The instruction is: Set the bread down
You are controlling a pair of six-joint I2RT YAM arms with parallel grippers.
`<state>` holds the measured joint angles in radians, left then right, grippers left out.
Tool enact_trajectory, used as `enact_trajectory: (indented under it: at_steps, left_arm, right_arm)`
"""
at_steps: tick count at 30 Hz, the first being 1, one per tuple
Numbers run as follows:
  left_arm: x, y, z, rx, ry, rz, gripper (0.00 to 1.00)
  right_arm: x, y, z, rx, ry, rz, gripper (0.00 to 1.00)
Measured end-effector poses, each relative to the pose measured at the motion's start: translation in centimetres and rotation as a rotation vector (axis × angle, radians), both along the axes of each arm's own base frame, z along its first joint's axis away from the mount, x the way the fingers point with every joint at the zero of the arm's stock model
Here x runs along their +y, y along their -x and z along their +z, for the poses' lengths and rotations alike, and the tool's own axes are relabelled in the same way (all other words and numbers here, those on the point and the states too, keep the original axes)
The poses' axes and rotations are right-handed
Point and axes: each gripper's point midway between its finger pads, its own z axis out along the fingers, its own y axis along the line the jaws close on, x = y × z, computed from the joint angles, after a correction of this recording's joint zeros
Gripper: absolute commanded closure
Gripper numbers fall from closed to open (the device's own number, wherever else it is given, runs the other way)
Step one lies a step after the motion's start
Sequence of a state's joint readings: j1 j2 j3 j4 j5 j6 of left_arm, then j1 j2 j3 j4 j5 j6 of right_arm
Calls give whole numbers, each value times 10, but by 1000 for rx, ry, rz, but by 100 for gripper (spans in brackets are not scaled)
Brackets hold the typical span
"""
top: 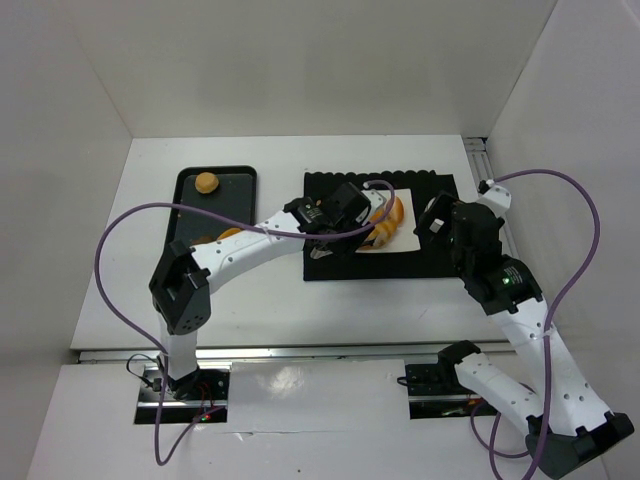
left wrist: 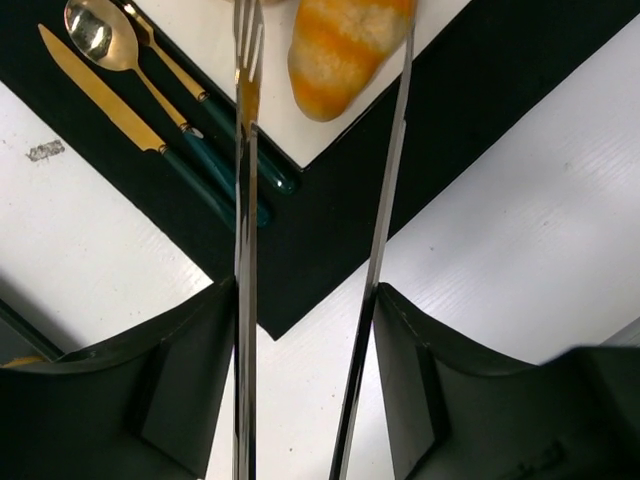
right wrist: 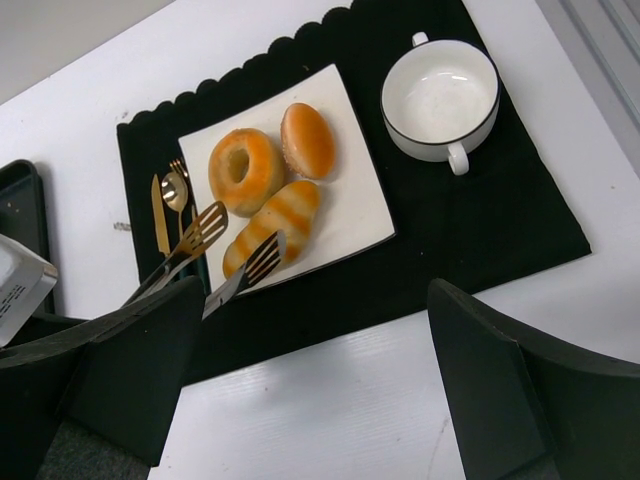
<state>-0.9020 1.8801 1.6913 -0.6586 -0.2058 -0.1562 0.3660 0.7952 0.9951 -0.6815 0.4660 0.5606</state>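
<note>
My left gripper (top: 345,215) (left wrist: 305,390) is shut on metal tongs (left wrist: 245,250), squeezing them only partly, so their arms stand spread. The slotted tong tips (right wrist: 205,232) straddle the near end of a striped long roll (right wrist: 275,225) (left wrist: 345,45), which lies on the white square plate (right wrist: 355,215) (top: 405,240). A ring-shaped bread (right wrist: 245,170) and a round bun (right wrist: 307,140) lie on the same plate. Three more pieces of bread sit in the black tray (top: 240,195) on the left. My right gripper (top: 440,222) (right wrist: 320,400) is open and empty, above the table by the mat's front right.
A black placemat (top: 380,265) lies under the plate. A white two-handled bowl (right wrist: 440,95) stands on the mat's right. A gold knife, spoon and fork (left wrist: 100,95) lie left of the plate. White walls enclose the table.
</note>
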Motion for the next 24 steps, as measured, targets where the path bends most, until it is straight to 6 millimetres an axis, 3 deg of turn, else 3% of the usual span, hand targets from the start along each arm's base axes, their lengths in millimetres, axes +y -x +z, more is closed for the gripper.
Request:
enact_trajectory:
  at_steps: [4, 8, 11, 14, 17, 19, 24]
  left_arm:
    - [7, 2, 6, -9, -14, 12, 34]
    - [25, 5, 34, -44, 18, 32, 35]
    - [53, 2, 57, -73, 58, 85, 37]
    - [93, -16, 66, -80, 103, 215, 38]
    - [134, -43, 51, -54, 125, 417, 39]
    - [158, -57, 30, -31, 114, 546, 39]
    - [167, -60, -28, 60, 70, 690, 37]
  right_arm:
    - [0, 0, 0, 0, 0, 1, 1]
    - [2, 0, -1, 3, -4, 9, 1]
    - [3, -1, -3, 9, -5, 15, 1]
    - [5, -1, -8, 19, -5, 22, 1]
    - [9, -3, -14, 38, -6, 36, 1]
    - [11, -6, -17, 51, -6, 43, 1]
    - [15, -7, -26, 73, -6, 56, 1]
